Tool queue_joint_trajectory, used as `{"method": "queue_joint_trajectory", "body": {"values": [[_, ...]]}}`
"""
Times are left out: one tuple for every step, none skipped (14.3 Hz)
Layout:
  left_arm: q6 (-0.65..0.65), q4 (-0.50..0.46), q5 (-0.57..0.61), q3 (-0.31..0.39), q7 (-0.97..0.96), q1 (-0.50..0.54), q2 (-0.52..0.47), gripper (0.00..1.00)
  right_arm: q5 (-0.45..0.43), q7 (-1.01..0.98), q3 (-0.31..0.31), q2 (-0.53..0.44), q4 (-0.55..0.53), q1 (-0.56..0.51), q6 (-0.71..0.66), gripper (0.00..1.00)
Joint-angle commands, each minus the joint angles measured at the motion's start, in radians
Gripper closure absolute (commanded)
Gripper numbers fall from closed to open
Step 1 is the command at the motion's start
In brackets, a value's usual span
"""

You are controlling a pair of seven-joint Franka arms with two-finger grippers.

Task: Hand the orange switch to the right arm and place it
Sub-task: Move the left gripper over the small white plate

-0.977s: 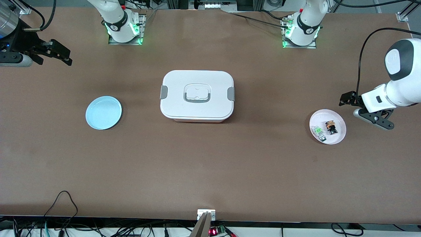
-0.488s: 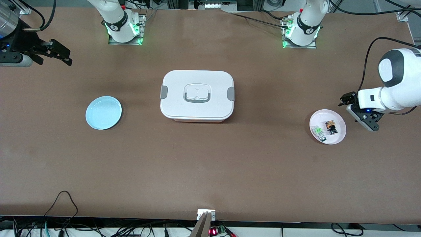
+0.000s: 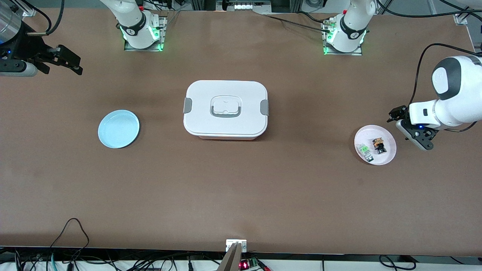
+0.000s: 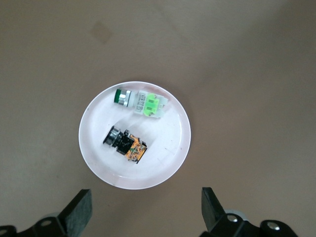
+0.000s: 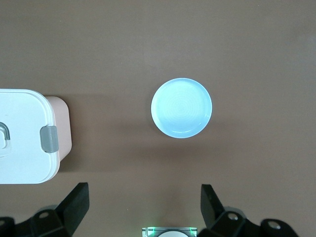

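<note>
Left gripper (image 3: 411,128): fingers spread wide, nothing between them, hanging over the bare counter (image 3: 241,188) just beside the pink plate (image 3: 390,152), toward the left arm's end. In the left wrist view both fingertips (image 4: 81,207) frame the plate from above, well clear of it.

Change over the last second: the left arm has swung inward and its wrist has rotated so the gripper now points down at the plate; over the last half second it has barely shifted. Reads as the approach ending and alignment for a descent starting.

Orange switch (image 3: 379,145): lying on its side on the pink plate, untouched, just beside the small clear-and-green part (image 3: 364,151); the two look close but apart. Pick not yet begun.

Right gripper (image 3: 66,62): fingers apart, empty, parked up high at the right arm's end of the counter; the arm waits, unmoved.

Outward: blue plate (image 3: 118,128) toward the right arm's end, likely the drop spot. White lidded box (image 3: 225,109) mid-counter between the plates.

Handover and placement all still to do.
</note>
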Motion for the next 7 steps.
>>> {"method": "queue_joint_trajectory", "body": {"values": [[0.001,0.003,0.002,-0.002,-0.33,0.001,-0.014,0.02,-0.007,-0.011,0.013,-0.005,0.012,-0.014,-0.017,0.0],[-0.001,0.003,0.004,-0.002,-0.43,-0.001,-0.014,0.02,-0.007,-0.011,0.013,-0.005,0.012,-0.014,-0.017,0.0],[0.001,0.003,0.002,-0.002,-0.498,-0.001,-0.014,0.02,-0.007,-0.013,0.013,-0.005,0.012,-0.014,-0.017,0.0],[0.001,0.003,0.001,-0.002,-0.542,-0.001,-0.014,0.02,-0.007,-0.013,0.013,-0.005,0.012,-0.014,-0.017,0.0],[-0.001,0.003,0.002,-0.002,-0.562,-0.001,-0.014,0.01,-0.007,-0.013,0.013,-0.005,0.012,-0.014,-0.017,0.0],[-0.001,0.003,0.004,0.0,-0.551,0.001,-0.014,0.01,-0.007,-0.013,0.013,-0.005,0.012,-0.014,-0.017,0.0],[0.001,0.003,0.007,0.0,-0.546,0.001,-0.013,0.01,-0.007,-0.013,0.014,-0.005,0.012,-0.014,-0.017,0.0]]}}
